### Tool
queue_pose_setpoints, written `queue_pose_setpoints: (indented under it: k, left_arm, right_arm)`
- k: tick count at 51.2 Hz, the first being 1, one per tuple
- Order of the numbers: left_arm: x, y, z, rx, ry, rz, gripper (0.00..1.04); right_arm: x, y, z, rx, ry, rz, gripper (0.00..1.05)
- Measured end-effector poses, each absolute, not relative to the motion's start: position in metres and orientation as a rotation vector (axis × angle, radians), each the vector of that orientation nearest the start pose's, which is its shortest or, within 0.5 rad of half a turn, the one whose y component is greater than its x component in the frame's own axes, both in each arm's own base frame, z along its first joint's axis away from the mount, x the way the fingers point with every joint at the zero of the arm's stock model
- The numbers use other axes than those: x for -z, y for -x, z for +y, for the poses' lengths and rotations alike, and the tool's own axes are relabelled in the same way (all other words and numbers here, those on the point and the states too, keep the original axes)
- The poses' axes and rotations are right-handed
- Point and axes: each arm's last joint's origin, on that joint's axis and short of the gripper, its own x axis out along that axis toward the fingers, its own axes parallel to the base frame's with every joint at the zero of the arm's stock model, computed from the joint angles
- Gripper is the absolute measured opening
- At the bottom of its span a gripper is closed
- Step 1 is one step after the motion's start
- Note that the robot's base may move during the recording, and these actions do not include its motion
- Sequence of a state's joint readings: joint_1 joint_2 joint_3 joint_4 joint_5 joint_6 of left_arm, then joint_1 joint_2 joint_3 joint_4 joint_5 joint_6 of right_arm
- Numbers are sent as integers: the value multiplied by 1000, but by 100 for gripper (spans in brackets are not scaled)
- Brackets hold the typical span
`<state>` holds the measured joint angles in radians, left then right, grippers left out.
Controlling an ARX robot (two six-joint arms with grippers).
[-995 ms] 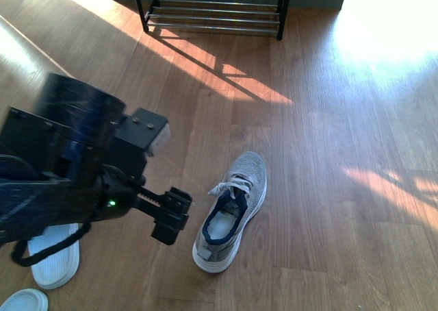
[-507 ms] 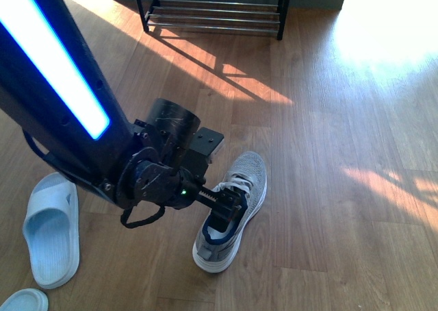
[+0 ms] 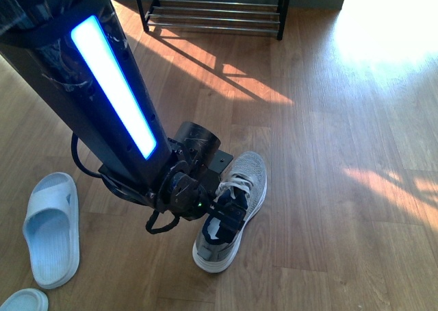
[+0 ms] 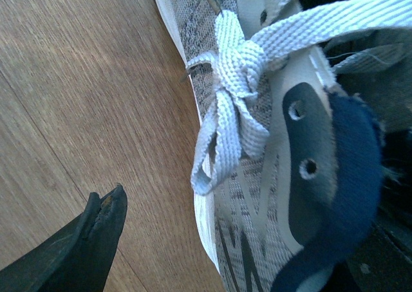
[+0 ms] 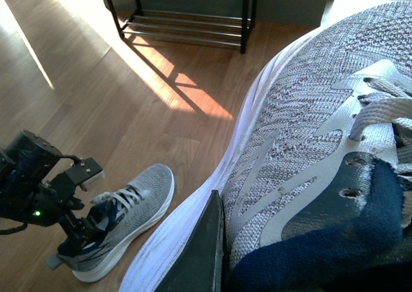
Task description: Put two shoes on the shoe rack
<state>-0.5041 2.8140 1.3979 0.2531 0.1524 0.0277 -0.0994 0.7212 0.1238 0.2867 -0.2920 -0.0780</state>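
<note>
One grey sneaker (image 3: 239, 191) lies on the wooden floor, toe pointing toward the shoe rack (image 3: 213, 15). My left gripper (image 3: 222, 223) is open and straddles its near side wall at the navy collar. In the left wrist view one fingertip (image 4: 103, 224) hangs over the floor outside the white sole, beside the sneaker (image 4: 257, 131). My right gripper (image 5: 270, 266) is shut on a second grey sneaker (image 5: 309, 125) held above the floor, with one finger (image 5: 205, 250) against its sole. That view also shows the floor sneaker (image 5: 125, 218), the left gripper (image 5: 80, 231) and the shoe rack (image 5: 183, 28).
A pale blue slide sandal (image 3: 51, 229) lies on the floor at the left, and part of another (image 3: 24, 301) shows at the bottom left corner. Bright sun patches cross the floor before the rack. My left arm (image 3: 113, 92) fills the upper left.
My left arm has swung right and lowered, bringing its open gripper from beside the floor sneaker onto its collar. The sandal it covered now shows.
</note>
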Motion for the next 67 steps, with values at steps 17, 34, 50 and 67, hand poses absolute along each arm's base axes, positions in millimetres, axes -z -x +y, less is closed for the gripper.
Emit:
queue_pose_setpoints:
  k: [17, 34, 50, 67]
  left_arm:
    - [146, -354, -208, 558, -255, 1186, 66]
    - [147, -353, -207, 505, -269, 1188, 9]
    - [103, -353, -176, 278, -171, 1061, 2]
    - [-32, -349, -137, 73, -23, 745, 2]
  right_arm:
    - [-160, -149, -6, -202, 17, 298, 1]
    - [-160, -149, -6, -203, 17, 298, 1]
    - [-160, -149, -6, -203, 17, 298, 1]
    - [-160, -149, -6, -203, 17, 298, 1]
